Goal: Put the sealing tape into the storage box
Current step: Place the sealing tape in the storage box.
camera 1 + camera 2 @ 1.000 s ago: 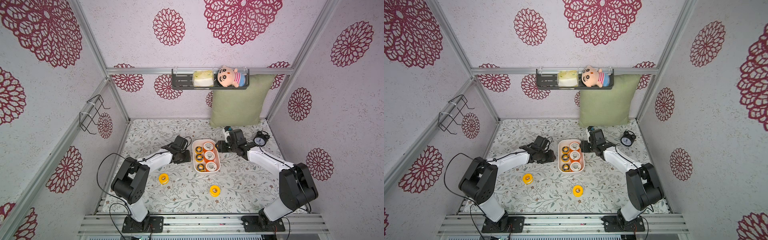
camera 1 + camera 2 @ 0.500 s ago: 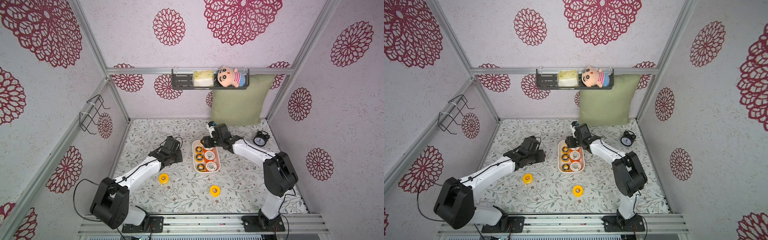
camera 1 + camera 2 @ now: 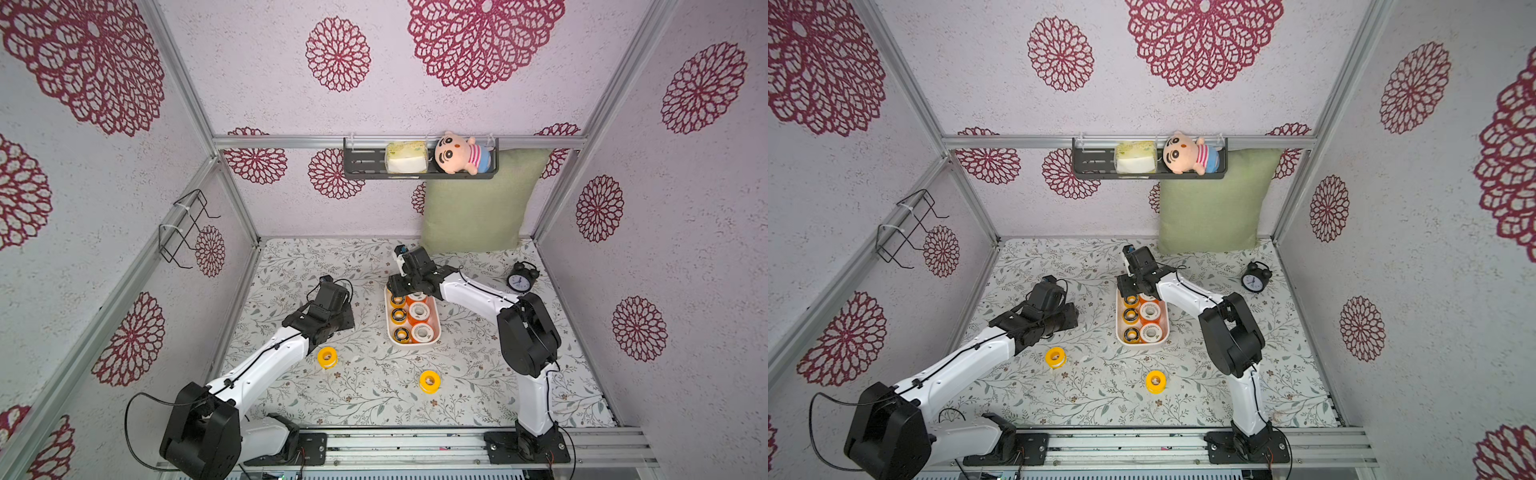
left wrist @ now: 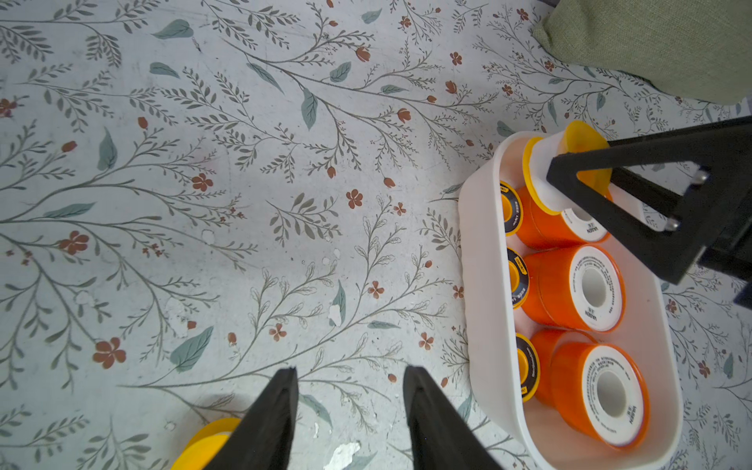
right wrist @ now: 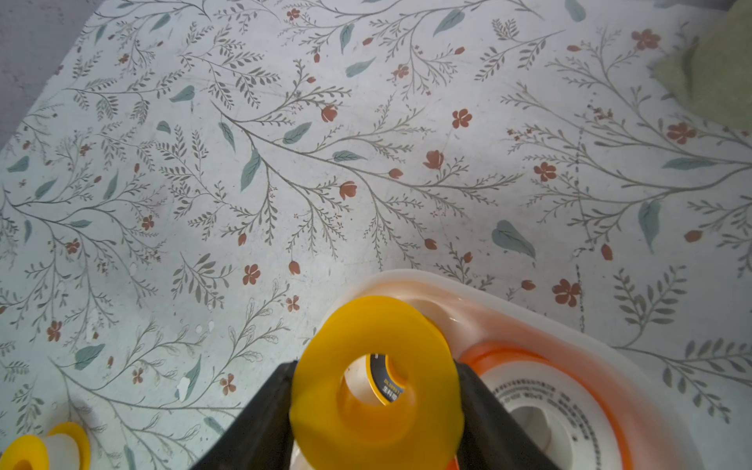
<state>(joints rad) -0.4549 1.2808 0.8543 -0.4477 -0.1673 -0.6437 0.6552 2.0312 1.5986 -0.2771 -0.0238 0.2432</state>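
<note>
1. The right claw (image 5: 376, 374) is partly shut on a yellow roll of tape (image 5: 431, 358), pinching it by the sides; it hangs over the end of the white box (image 4: 482, 293) that is nearest the back edge of the table (image 3: 374, 399).
2. The step looks like dropping this roll in; next the claw should go down a little and then open, so the roll lands inside and not on the rim.
3. The left claw (image 4: 349, 370) is open with nothing in it, well above the table, left of the box; a loose roll (image 3: 327, 357) lies just beside that arm, and a second loose roll (image 3: 429, 381) lies nearer the front edge; both need picking up.
4. The orange rolls (image 4: 594, 289) fill much of the box; the right claw covers the back end in both top views, so I cannot tell if there is a free spot under the held roll, or if it touches the roll below; in the left wrist view the loose roll is cut off by the picture edge.
</note>
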